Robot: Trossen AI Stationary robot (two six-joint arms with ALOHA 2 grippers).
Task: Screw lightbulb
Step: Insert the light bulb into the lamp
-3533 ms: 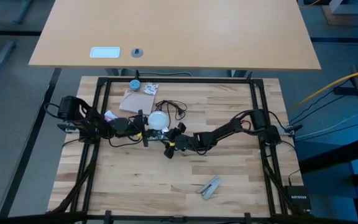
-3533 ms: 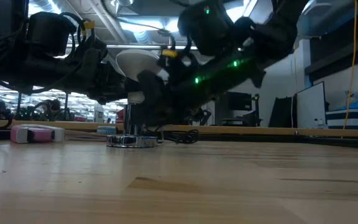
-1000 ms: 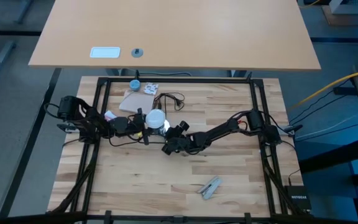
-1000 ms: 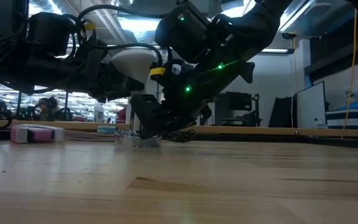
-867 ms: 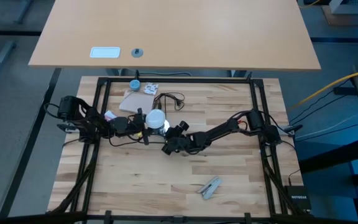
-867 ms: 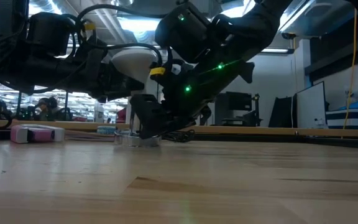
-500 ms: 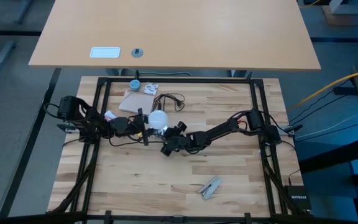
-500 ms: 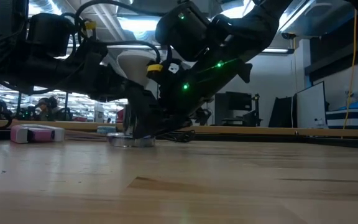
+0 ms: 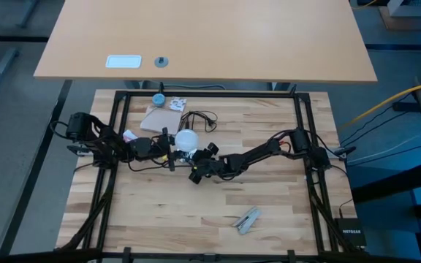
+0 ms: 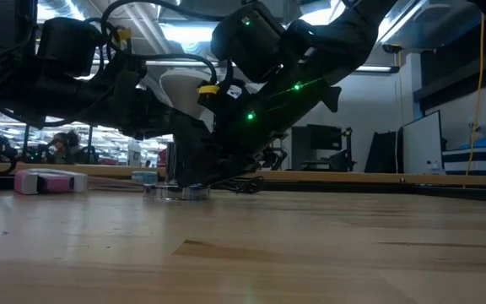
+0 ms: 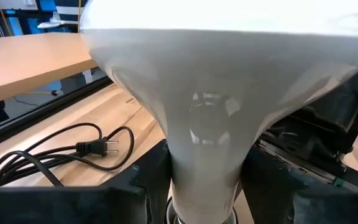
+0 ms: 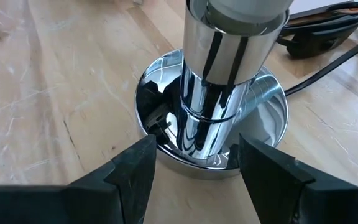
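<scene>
The frosted-white lightbulb [image 9: 187, 139] stands upright, globe up, with its neck in the chrome socket [image 12: 219, 56] of a shiny round lamp base [image 12: 267, 118] with a black cord [image 9: 199, 120]. The base rests on the table left of centre [image 10: 175, 192]. My left gripper [image 9: 172, 148] is at the bulb from the table's left, shut on it. My right gripper [image 9: 196, 169] is low at the base from the right, near side, part open and not holding it. The bulb fills the left wrist view [image 11: 216, 93]. My left gripper pinches the bulb's narrow neck [image 11: 204, 168], just below the globe, between its two fingers. The fingers come about level from the table's left. The bulb stays upright, its neck end down in the socket. My right gripper has its two fingers apart at the near side of the base's round disc, not gripping it. The fingers come low and slanting down over the table. The base sits flat on the table.
The cord's plug [image 11: 98, 148] and loops lie behind the base. A small blue cap [image 9: 158, 98] and a cardboard piece [image 9: 159, 117] lie at the far left, a pink-and-white item [image 10: 49, 180] at the left, a grey clip [image 9: 247, 219] near the front.
My right gripper has gone a little toward the table's left, and the lamp base has slid the same way along the table. The bulb has stayed upright in my left gripper over the socket.
</scene>
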